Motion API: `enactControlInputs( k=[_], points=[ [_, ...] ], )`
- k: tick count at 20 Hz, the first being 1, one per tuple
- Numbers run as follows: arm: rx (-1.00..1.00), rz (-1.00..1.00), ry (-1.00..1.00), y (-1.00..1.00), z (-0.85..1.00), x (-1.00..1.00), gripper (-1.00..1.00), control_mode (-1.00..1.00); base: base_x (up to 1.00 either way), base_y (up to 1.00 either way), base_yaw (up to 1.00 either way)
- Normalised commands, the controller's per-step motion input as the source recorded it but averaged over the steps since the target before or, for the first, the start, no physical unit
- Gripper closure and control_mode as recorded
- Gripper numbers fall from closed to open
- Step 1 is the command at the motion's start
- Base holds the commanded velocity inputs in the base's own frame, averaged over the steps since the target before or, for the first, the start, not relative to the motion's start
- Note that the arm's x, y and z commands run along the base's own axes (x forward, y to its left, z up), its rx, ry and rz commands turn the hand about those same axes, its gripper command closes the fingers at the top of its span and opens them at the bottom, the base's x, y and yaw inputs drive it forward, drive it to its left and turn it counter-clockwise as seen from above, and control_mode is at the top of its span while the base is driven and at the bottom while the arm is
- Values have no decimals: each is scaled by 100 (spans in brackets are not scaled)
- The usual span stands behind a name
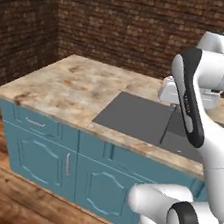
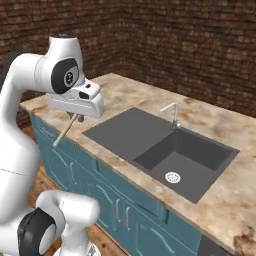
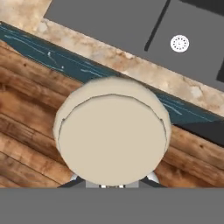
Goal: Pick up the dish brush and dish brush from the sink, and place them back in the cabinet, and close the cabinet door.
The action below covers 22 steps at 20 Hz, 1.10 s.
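Note:
My gripper point(image 2: 74, 116) hangs above the counter's front edge, left of the sink point(image 2: 150, 135), and is shut on a dish brush point(image 2: 64, 132). The brush's beige handle slants down and to the left from the fingers. In the hand view the brush's round beige head point(image 3: 112, 138) covers the middle, with the wooden floor beneath it. The dark grey sink has a deep basin with a silvery drain point(image 2: 172, 177) and a small faucet point(image 2: 173, 113); the sink point(image 1: 134, 114) shows past my arm too. A second brush, the wall cabinet and its door are out of view.
The marble counter point(image 1: 72, 85) runs along brick walls point(image 2: 200, 45). Low teal cupboards point(image 1: 42, 155) with drawers stand under it, above a wooden plank floor point(image 3: 26, 109). My own arm point(image 1: 190, 105) blocks the sink's right part in the left base view.

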Motion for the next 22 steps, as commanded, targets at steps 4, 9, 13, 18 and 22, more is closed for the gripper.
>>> enactControlInputs(
  k=[4, 9, 13, 18, 22],
  points=[
    [0, 0, 0, 0, 0, 0, 100, 100, 0, 0, 55],
    [0, 0, 0, 0, 0, 0, 100, 100, -3, 0, 52],
    [0, 0, 0, 0, 0, 0, 100, 100, -5, 5, 53],
    [0, 0, 0, 0, 0, 0, 100, 100, -6, 5, 51],
    [0, 0, 0, 0, 0, 0, 100, 100, -18, 0, 47]
  ],
)
